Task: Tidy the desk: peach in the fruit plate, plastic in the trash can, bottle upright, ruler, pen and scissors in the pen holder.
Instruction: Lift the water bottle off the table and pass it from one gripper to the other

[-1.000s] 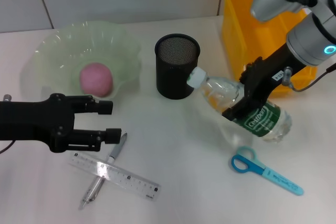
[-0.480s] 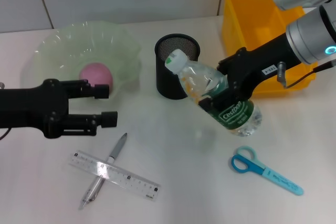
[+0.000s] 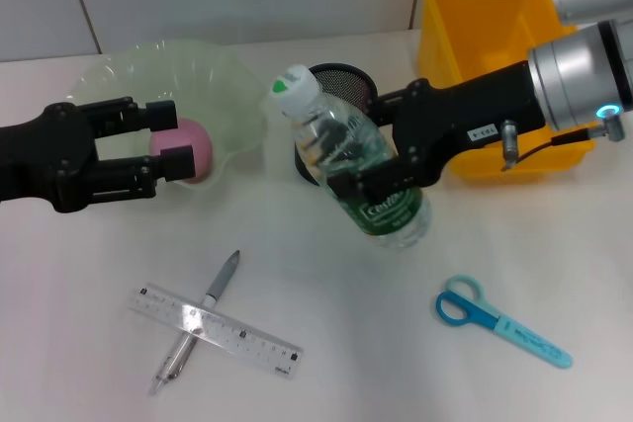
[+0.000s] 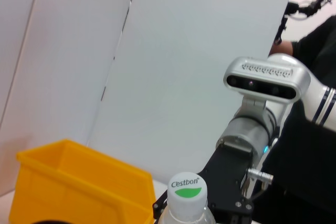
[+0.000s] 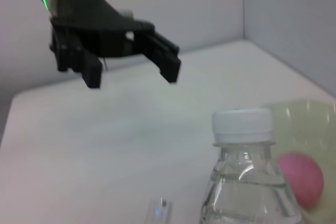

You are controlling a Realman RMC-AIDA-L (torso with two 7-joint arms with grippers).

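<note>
- Two grippers up: left gripper (image 3: pixel 168 132) hangs spread and empty by the peach (image 3: pixel 185 148) in the fruit plate (image 3: pixel 109 81).
- Right gripper (image 3: pixel 368 177) pinches the bottle (image 3: pixel 348 159) mid-body, tilted, off the surface (image 3: pixel 326 343), before the pen holder (image 3: pixel 341 86).
- Advice: square it vertical, lower until base sits flat, then release.

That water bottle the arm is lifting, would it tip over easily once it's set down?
Probably somewhat. The bottle is tall and narrow, so a nudge could topple it. It looks partly filled with water, which may steady its base. Its clear plastic looks smooth and rounded, so it would likely roll if it fell from the right gripper.
</note>
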